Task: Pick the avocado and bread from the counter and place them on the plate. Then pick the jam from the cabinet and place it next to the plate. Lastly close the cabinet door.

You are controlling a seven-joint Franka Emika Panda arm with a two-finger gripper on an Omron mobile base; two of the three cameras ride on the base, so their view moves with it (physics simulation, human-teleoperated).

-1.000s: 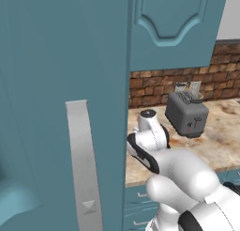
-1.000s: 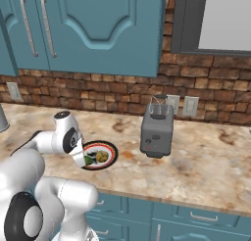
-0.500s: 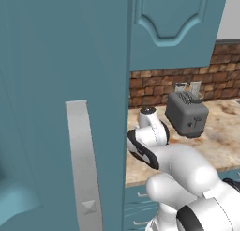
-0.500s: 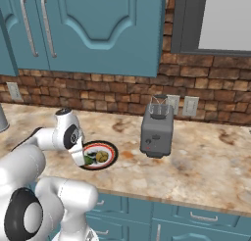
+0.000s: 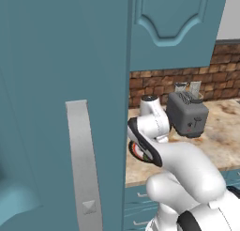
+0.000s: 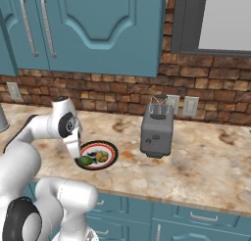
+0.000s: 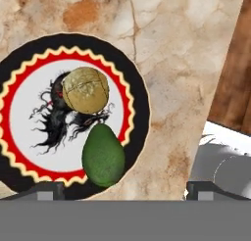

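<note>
1. An open cabinet door (image 5: 61,84), teal with a long grey bar handle (image 5: 84,164), is seen far to the left of the gripper in the left base view.
2. The plate (image 7: 19,88) is found directly below the gripper (image 7: 120,188), resting on the counter (image 7: 171,63); in the hand view its rim runs under the left finger tip (image 7: 46,190).
3. The bread (image 7: 86,89), a round tan roll, is laid on the plate's white centre, just ahead of the gripper.
4. The avocado (image 7: 103,155) is laid on the plate just short of the bread's near edge, closest to the gripper and between the lines of the two finger tips.
5. The gripper is seen spread wide and released, with nothing between the tips.
6. A grey toaster (image 6: 157,130) is stood on the counter well to the right of the gripper, apart from the plate (image 6: 110,148).
</note>
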